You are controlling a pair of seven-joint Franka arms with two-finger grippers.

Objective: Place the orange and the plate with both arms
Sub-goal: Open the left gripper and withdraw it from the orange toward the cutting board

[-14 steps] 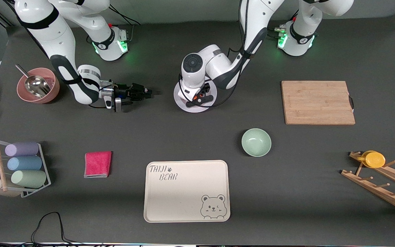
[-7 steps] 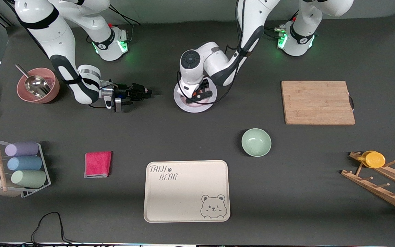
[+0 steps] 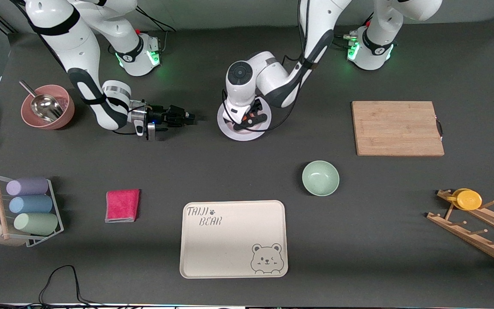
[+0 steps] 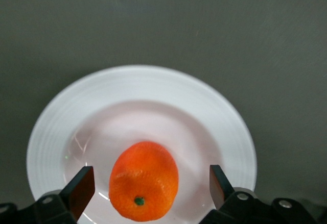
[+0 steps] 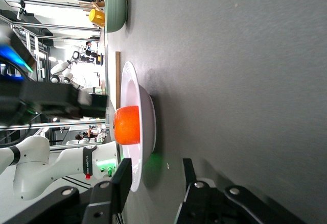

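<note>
Orange (image 4: 144,181) fruit is sitting in the plate (image 4: 61,127) now, right in the shallow middle, and the left gripper (image 4: 149,185) hangs just above it with its fingers spread wide on either side, touching nothing. Compared with a second ago the left arm has barely moved, and the plate's rim shows about as much in the front view (image 3: 230,133). My read: the drop is done and the arm is about to clear out.

Meanwhile the right gripper (image 3: 182,118) has crept slightly closer to the plate, low over the table and lined up with the rim edge-on. Its fingers (image 5: 120,185) are apart too, holding nothing. I'd guess it's about to grab the rim, which makes sense if the plate still has to go somewhere.

Other containers: the green bowl (image 3: 320,178) is empty, the cream bear tray (image 3: 233,239) has nothing on it, and the pink bowl (image 3: 60,118) at the right arm's end has a metal scoop (image 3: 43,105) in it.
</note>
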